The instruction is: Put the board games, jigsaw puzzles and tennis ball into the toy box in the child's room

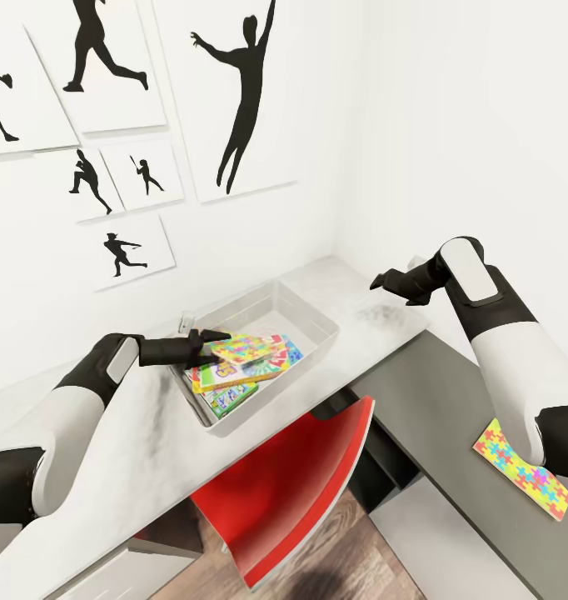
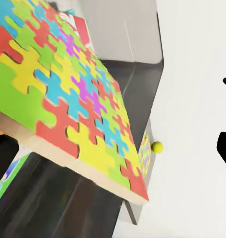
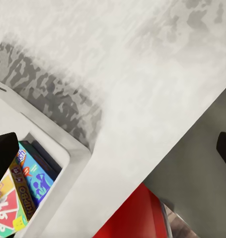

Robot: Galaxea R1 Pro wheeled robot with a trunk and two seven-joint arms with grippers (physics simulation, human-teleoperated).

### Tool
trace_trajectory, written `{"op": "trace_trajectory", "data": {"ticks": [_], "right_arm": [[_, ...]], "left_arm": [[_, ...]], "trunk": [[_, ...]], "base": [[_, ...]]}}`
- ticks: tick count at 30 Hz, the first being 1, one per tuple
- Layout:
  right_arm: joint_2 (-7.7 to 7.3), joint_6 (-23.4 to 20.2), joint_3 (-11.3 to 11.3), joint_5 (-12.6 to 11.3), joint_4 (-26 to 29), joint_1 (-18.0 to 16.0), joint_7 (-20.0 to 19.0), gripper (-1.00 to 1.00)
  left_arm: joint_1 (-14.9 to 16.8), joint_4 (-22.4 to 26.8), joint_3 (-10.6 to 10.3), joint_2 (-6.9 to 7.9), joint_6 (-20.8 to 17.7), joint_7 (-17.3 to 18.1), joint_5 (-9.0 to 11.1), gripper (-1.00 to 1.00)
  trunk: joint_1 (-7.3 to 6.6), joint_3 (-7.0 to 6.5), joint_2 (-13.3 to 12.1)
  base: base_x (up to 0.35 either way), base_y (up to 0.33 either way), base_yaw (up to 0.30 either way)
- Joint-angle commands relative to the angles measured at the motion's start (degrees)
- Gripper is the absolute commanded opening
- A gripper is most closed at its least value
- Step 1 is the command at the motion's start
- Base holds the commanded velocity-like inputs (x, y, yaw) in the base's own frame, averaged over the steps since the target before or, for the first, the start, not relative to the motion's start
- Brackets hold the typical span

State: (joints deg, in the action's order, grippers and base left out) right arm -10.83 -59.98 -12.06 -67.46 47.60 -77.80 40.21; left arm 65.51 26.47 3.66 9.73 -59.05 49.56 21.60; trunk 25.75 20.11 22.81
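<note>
Where white walls meet, pale table [image 1: 151, 433] carries toy box [image 1: 317, 321].

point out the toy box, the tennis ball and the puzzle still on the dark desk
toy box [image 1: 321, 310], head view, far right rim.
tennis ball [image 2: 157, 147], left wrist view, its centre.
jigsaw puzzle [image 1: 524, 471], head view, middle of its patterned top.

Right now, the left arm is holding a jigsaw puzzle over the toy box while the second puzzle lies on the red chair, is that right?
Not quite: the second jigsaw puzzle lies on the dark grey desk section, not the red chair, as the head view shows. The left gripper does hold a puzzle over the toy box.
</note>
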Motion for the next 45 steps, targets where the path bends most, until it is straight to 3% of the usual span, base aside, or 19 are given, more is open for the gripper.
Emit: {"op": "trace_trajectory", "data": {"ticks": [1, 12, 25, 32, 37, 41, 45], "right_arm": [[-0.07, -0.02, -0.24, -0.60, 0.04, -0.07, 0.57, 1.00], [-0.07, -0.02, -0.24, -0.58, 0.04, -0.07, 0.57, 1.00], [-0.14, -0.02, -0.31, -0.47, -0.03, 0.16, 0.64, 1.00], [-0.12, -0.02, -1.10, -0.49, -0.05, 0.04, 0.60, 1.00], [-0.14, -0.02, -1.17, -0.37, -0.05, 0.03, 0.57, 1.00], [-0.15, -0.02, -1.20, -0.32, -0.05, 0.03, 0.57, 1.00], [-0.11, -0.02, -1.15, -0.31, -0.05, 0.03, 0.50, 1.00]], "left_arm": [[0.05, -0.02, 0.21, 0.00, -0.18, 0.35, -0.33, 1.00], [0.05, -0.02, 0.13, 0.06, -0.22, 0.42, -0.39, 1.00], [0.05, 0.30, 0.33, 1.11, -0.48, 1.72, -0.07, 1.00], [0.05, 0.37, 0.33, 3.50, -0.77, 2.43, 0.25, 1.00], [0.05, 0.34, 0.38, 4.26, -0.86, 2.54, 0.27, 1.00], [-0.01, 0.34, 0.50, 6.24, -0.88, 2.63, 0.40, 1.00], [0.02, 0.33, 0.58, 7.35, -0.89, 5.04, 0.32, 1.00]], "trunk": [[0.03, 0.10, 0.11], [0.03, 0.10, 0.11], [0.03, 0.10, 0.11], [0.03, 0.10, 0.11], [0.03, 0.10, 0.11], [0.03, 0.10, 0.11], [0.03, 0.10, 0.11]], "base": [[0.000, 0.000, 0.000], [0.000, 0.000, 0.000], [0.000, 0.000, 0.000], [0.000, 0.000, 0.000], [0.000, 0.000, 0.000], [0.000, 0.000, 0.000], [0.000, 0.000, 0.000]]}}
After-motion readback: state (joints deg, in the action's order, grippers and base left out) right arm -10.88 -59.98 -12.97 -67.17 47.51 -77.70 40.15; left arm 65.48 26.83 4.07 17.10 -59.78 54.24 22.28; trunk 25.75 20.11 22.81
